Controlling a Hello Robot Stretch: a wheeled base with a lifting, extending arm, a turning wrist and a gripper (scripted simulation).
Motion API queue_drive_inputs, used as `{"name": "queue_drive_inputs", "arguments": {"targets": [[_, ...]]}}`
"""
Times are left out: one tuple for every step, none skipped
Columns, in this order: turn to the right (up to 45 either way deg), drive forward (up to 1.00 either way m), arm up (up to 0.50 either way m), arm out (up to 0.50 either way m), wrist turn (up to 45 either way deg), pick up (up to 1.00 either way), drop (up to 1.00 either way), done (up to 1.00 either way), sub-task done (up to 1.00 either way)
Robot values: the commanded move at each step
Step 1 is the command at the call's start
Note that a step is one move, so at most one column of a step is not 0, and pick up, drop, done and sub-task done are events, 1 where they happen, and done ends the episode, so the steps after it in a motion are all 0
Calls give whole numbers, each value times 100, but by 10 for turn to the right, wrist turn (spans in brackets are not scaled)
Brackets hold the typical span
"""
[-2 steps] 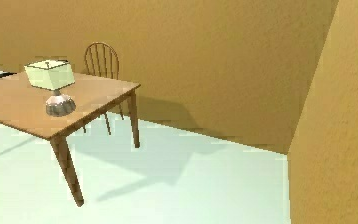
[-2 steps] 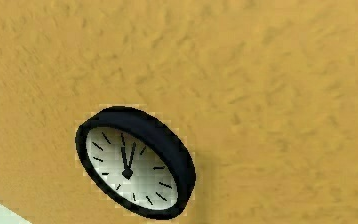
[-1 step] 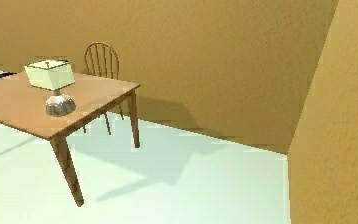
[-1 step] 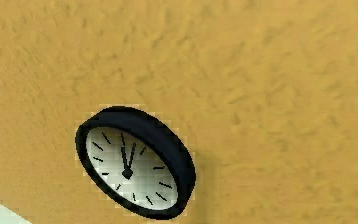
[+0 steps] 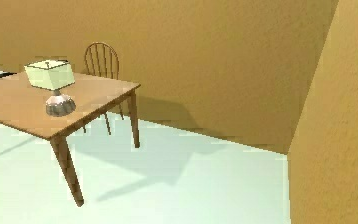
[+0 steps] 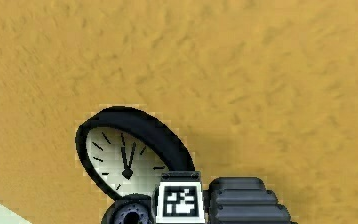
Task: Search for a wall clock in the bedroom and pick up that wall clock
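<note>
Wall clock (image 6: pixel 127 160), black-rimmed with a white face, sits low against the tan wall (image 6: pixel 237 70) in the arm side view, tilted back as if the wall props it up. Just near of it is the arm (image 6: pixel 249 202) with its white marker square (image 6: pixel 179 200), and the gripper (image 6: pixel 130 213) is to the marker's left. That reach looks lined up for a grasp. I cannot tell how the gripper's fingers stand or whether it holds anything, since the clock lies right behind it. In the forward view, a wooden table (image 5: pixel 102 98) at the left carries a table lamp (image 5: pixel 51 80), with a chair (image 5: pixel 101 58) at its far side.
</note>
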Motion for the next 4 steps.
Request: {"name": "queue_drive_inputs", "arguments": {"targets": [[0, 0, 0, 0, 450, 0, 0, 0, 0], [0, 0, 0, 0, 450, 0, 0, 0, 0], [0, 0, 0, 0, 450, 0, 0, 0, 0], [0, 0, 0, 0, 450, 0, 0, 0, 0]]}}
